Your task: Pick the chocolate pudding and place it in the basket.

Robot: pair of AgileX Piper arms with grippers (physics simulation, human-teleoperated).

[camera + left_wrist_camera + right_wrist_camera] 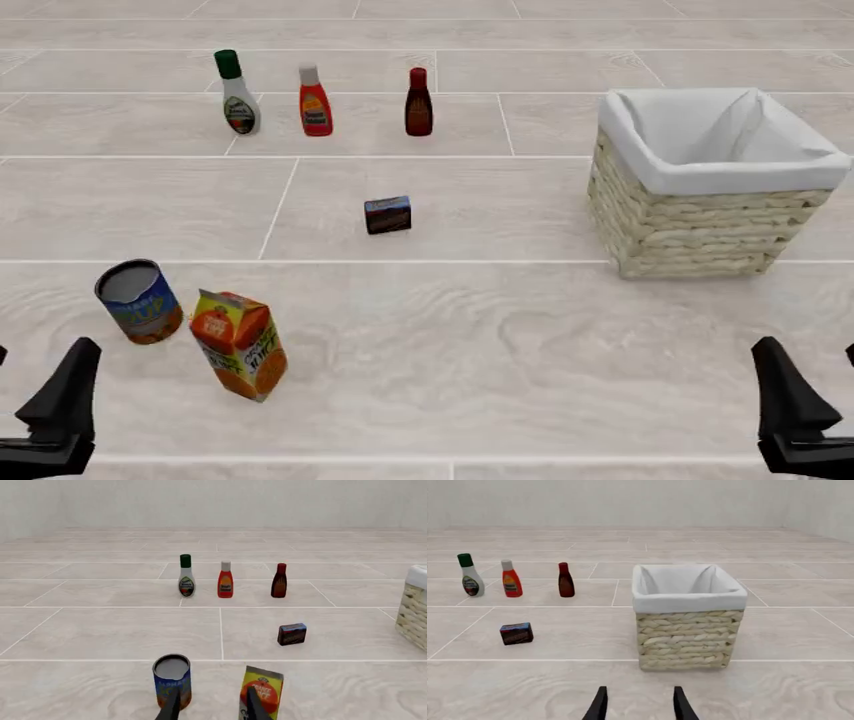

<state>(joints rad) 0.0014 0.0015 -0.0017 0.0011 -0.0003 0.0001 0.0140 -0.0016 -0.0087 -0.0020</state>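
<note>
The chocolate pudding (388,215) is a small dark brown box with a darker band along its top and a reddish edge, standing alone on the pale tiled table (534,340), roughly in the middle, a little tilted on its footing. The basket (707,235) sits well off to its right, pale wicker with white cloth folded over the rim. Bare table lies all around the box, so there is room on every side. Behind it stands a row of three bottles: a white one with a green cap (238,95), a red one (315,102) and a dark red-brown one (418,103). Nearer the arms, to the left, a can (139,301) and an orange juice carton (240,343) stand just beside each other.

The left gripper (212,707) has its fingers spread with nothing between them, and the right gripper (640,705) is spread and empty too. Only the left wrist view shows the can and carton close up; the right wrist view faces the basket squarely
</note>
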